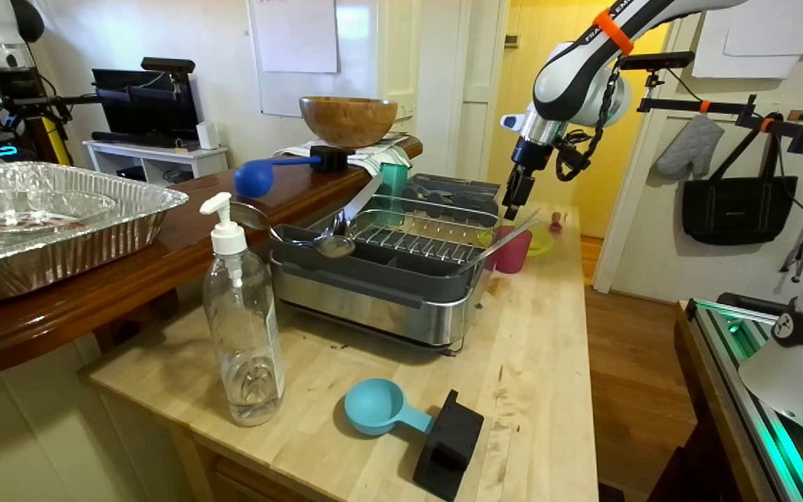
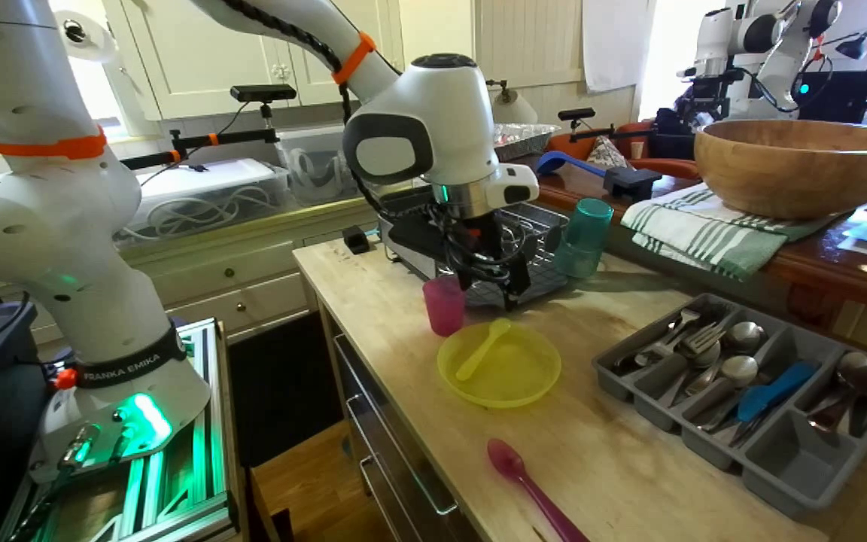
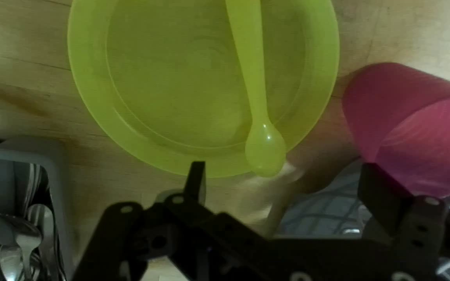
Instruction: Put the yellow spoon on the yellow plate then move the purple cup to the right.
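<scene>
Spoon [image 3: 255, 86] overlapping plate [image 3: 186, 78] rim, cup [image 2: 445, 306] near table [image 2: 433, 418] edge

Yellow plate [image 3: 197, 78], yellow spoon [image 3: 256, 86], pink cup [image 2: 445, 306], green-striped white towel [image 2: 712, 230]

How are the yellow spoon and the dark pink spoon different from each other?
The yellow spoon nearly matches the yellow plate in colour, while the dark pink spoon is a deep magenta. The yellow spoon lies on the yellow plate; the dark pink spoon lies directly on the wooden countertop. Both are single-coloured spoons, and neither is being held.
</scene>
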You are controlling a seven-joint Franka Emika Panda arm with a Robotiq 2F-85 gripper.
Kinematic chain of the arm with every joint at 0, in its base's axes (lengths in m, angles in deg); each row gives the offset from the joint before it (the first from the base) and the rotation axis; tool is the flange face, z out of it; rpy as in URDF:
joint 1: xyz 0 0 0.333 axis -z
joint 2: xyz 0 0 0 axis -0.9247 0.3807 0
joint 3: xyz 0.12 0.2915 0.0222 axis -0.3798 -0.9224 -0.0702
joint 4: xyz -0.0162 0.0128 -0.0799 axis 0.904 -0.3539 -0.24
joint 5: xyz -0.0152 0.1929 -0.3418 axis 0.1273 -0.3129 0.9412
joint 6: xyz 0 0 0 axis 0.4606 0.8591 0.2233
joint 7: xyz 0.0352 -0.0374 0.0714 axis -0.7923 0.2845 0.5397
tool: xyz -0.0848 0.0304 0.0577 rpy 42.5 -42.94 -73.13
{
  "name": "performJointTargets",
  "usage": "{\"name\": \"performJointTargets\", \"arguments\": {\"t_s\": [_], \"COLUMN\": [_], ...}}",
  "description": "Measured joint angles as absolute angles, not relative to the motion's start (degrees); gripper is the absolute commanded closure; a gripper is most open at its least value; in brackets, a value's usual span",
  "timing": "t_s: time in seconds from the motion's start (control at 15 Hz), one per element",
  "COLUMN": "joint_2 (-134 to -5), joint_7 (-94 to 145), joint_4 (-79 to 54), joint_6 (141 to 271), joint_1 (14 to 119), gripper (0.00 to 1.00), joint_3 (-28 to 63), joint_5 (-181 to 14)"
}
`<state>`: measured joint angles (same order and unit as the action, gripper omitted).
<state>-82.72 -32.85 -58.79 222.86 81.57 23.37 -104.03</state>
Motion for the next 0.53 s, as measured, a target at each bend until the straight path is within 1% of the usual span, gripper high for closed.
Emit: {"name": "performJointTargets", "arguments": {"t_s": [0.47,0.53], "joint_2": [-85.1,-85.0], "joint_7": [-30.2,-29.7], "joint_4": [-61.9,-62.2], "joint_6": [222.8,222.8], "joint_1": [79.1,78.8], "gripper": [0.00,0.06], "joint_3": [22.6,22.5], "joint_5": [-101.4,-101.0]}}
